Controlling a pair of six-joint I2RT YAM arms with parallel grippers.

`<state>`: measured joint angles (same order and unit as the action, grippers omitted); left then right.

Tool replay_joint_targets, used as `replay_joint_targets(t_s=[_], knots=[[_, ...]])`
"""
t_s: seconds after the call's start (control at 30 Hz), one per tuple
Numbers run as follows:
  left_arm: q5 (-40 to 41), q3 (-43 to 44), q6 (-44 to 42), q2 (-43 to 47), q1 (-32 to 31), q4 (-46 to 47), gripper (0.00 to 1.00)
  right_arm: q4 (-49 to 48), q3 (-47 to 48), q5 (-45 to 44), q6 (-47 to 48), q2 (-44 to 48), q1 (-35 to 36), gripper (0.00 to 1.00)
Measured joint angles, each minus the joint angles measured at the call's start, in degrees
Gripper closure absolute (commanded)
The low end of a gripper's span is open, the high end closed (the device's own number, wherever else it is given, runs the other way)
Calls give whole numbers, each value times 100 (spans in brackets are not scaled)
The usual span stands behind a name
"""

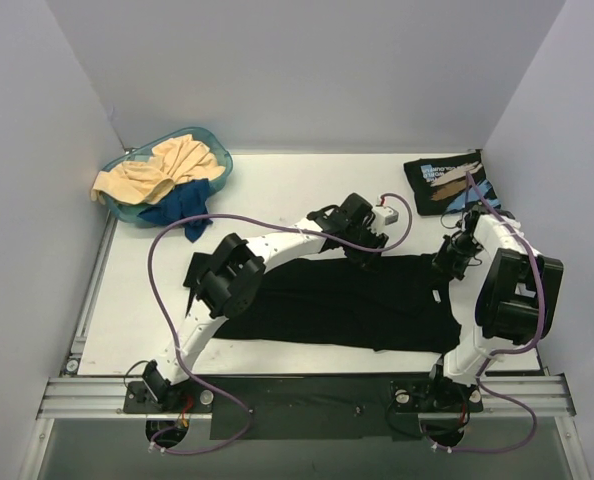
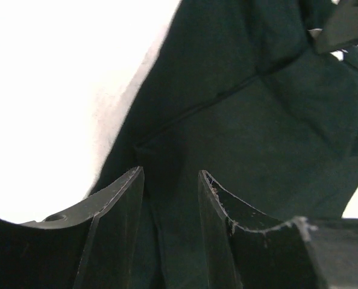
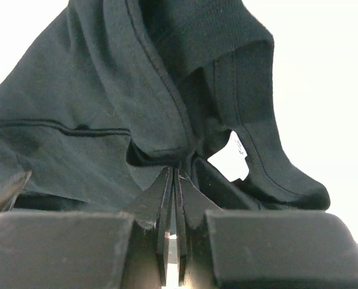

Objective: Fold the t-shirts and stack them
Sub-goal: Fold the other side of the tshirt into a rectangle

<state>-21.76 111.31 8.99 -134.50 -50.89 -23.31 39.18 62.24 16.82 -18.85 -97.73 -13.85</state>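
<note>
Teal plastic basin [image 1: 127, 212] at far left, white table [image 1: 307, 185], metal rail [image 1: 87, 398] along near edge

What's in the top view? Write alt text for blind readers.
A black t-shirt lies spread on the table, the right gripper pinching its right edge, the left gripper open over its far edge. Far right, a folded printed shirt; far left, a teal basin holding a beige shirt and a dark blue shirt.

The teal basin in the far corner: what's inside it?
The teal basin holds a crumpled beige shirt, and a dark blue shirt spills over its near rim. Whatever lies beneath them is covered.
</note>
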Motion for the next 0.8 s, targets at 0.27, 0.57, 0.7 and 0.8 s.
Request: replay_joint_targets(t_s=[0.27,0.57,0.7,0.8], knots=[[348,236,11,-332,-2,-31,51,72,-44,87,31,284,0,100],[507,389,-46,-452,-13,-68,75,90,-74,133,52,284,0,100],[494,426,-55,-551,-15,-55,100,96,-74,173,70,284,0,100],[459,505,-70,-568,-17,-118,100,122,-74,181,87,284,0,100]])
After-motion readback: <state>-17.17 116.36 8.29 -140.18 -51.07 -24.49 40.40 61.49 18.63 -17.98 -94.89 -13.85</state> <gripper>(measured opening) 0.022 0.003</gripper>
